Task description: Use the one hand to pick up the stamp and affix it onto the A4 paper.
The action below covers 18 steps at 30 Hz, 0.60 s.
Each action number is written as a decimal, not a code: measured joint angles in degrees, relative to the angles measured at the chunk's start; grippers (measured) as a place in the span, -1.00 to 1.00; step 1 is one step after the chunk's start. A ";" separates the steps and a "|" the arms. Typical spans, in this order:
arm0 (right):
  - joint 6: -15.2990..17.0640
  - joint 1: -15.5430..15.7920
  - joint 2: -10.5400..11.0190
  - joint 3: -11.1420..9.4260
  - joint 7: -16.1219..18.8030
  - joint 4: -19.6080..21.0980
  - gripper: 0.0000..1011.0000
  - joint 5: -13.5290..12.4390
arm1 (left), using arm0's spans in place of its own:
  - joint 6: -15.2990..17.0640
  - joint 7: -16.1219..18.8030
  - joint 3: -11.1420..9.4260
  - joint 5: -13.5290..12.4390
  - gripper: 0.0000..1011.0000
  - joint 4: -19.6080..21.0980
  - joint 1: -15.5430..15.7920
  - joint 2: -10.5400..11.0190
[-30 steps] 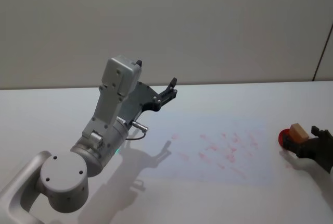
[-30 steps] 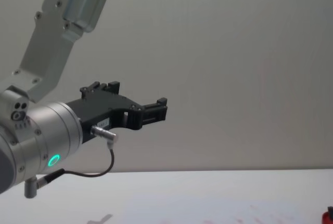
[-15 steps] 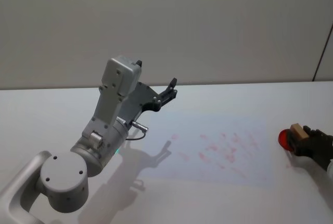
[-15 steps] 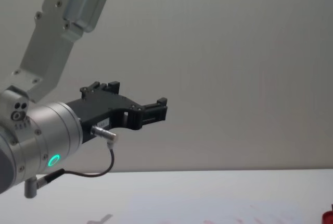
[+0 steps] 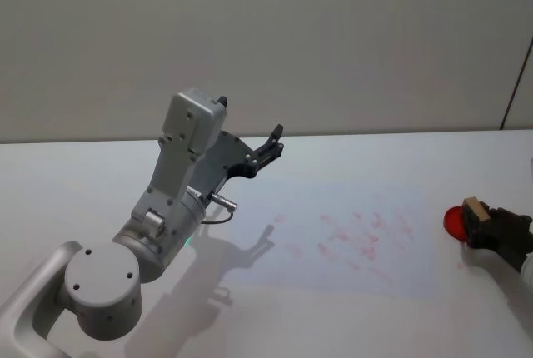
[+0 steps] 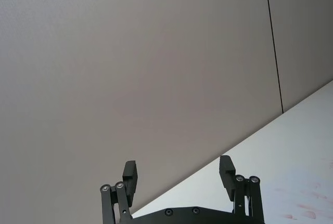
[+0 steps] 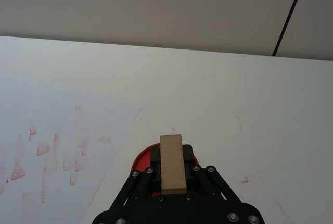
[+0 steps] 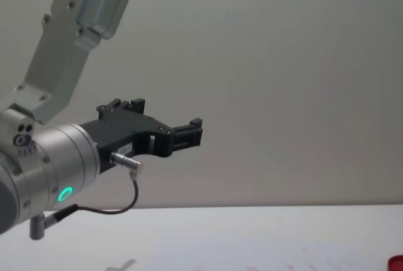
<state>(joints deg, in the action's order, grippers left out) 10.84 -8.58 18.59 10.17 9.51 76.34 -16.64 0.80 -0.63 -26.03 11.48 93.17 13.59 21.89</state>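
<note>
The tan wooden stamp (image 5: 475, 210) sits between the black fingers of my right gripper (image 5: 483, 223) at the table's right edge. The gripper is shut on it. In the right wrist view the stamp (image 7: 172, 163) stands over a round red ink pad (image 7: 142, 157), and I cannot tell whether it touches the pad. The A4 paper (image 5: 333, 212) lies flat at the table's middle with pinkish-red marks on it, to the left of the pad (image 5: 455, 222). My left gripper (image 5: 273, 143) hangs open high above the table's left part, holding nothing (image 6: 178, 174).
The grey left arm (image 5: 179, 183) rises over the table's left half and casts a shadow there. The paper's right edge (image 7: 117, 146) ends just short of the pad. The white table (image 7: 250, 94) runs back to a plain wall.
My right gripper has closed on the stamp. The left arm has not moved.
</note>
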 joint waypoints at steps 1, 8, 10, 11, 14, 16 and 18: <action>0.00 -0.01 -0.01 0.00 0.05 0.02 -0.56 -0.02 | 0.00 0.00 0.00 0.00 0.98 0.00 0.00 0.00; 0.06 -0.23 -0.10 -0.06 0.59 1.00 -0.56 -0.51 | 0.00 0.00 0.00 0.00 0.98 0.00 0.00 0.00; 0.14 -0.44 -0.24 -0.06 0.87 1.55 -0.56 -0.75 | 0.00 0.00 0.00 0.00 0.98 0.00 0.00 0.00; 0.16 -0.53 -0.29 -0.04 0.98 1.70 -0.56 -0.81 | 0.00 0.00 0.00 0.00 0.98 0.00 0.00 0.00; 0.21 -1.01 -0.64 0.15 1.38 2.26 -0.56 -0.98 | 0.00 0.00 0.00 0.00 0.98 0.00 0.00 0.00; 0.25 -1.55 -1.04 0.42 1.71 2.51 -0.56 -1.01 | 0.00 0.00 0.00 0.00 0.98 0.00 0.00 0.00; 0.27 -2.22 -1.56 0.78 2.00 2.54 -0.56 -0.99 | 0.00 0.00 0.00 0.00 0.98 0.00 0.00 0.00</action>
<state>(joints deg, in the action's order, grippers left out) 11.11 -10.80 17.03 10.95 11.51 78.88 -17.63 0.79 -0.62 -26.02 11.48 93.17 13.59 21.89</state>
